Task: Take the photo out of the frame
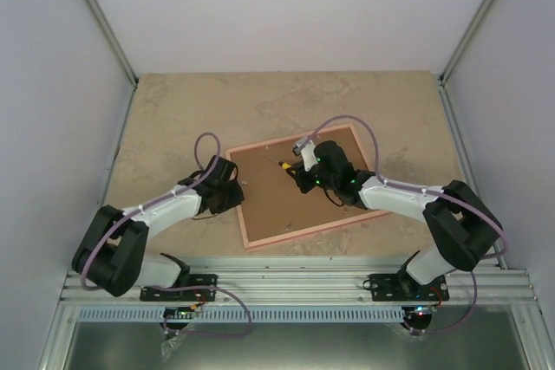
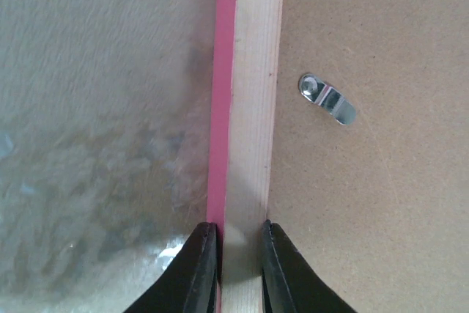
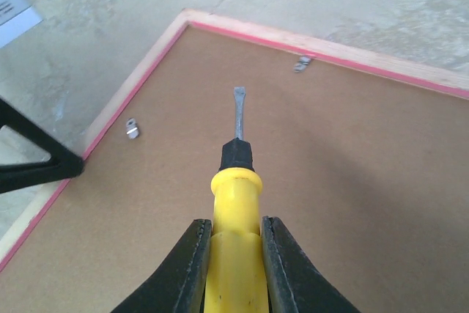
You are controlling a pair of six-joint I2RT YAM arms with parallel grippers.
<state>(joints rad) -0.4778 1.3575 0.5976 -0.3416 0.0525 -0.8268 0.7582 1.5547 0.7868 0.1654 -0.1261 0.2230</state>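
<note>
The pink frame (image 1: 260, 240) lies face down on the table, its brown backing board (image 1: 299, 192) up. The photo is hidden under the board. My left gripper (image 1: 232, 190) is shut on the frame's left rail (image 2: 249, 108). A fingertip sits on each side of the pale wood edge. My right gripper (image 1: 305, 175) is shut on a yellow-handled flat screwdriver (image 3: 236, 210). Its blade tip (image 3: 239, 97) hovers over the board (image 3: 308, 181), between two metal turn clips (image 3: 132, 128) (image 3: 302, 64). One of these clips shows in the left wrist view.
The beige stone-pattern table (image 1: 173, 110) surrounds the frame. White walls with metal posts (image 1: 100, 19) enclose it. A blue-white part of the left arm shows beyond the frame's corner. The left gripper's black finger (image 3: 33, 159) shows at the left of the right wrist view.
</note>
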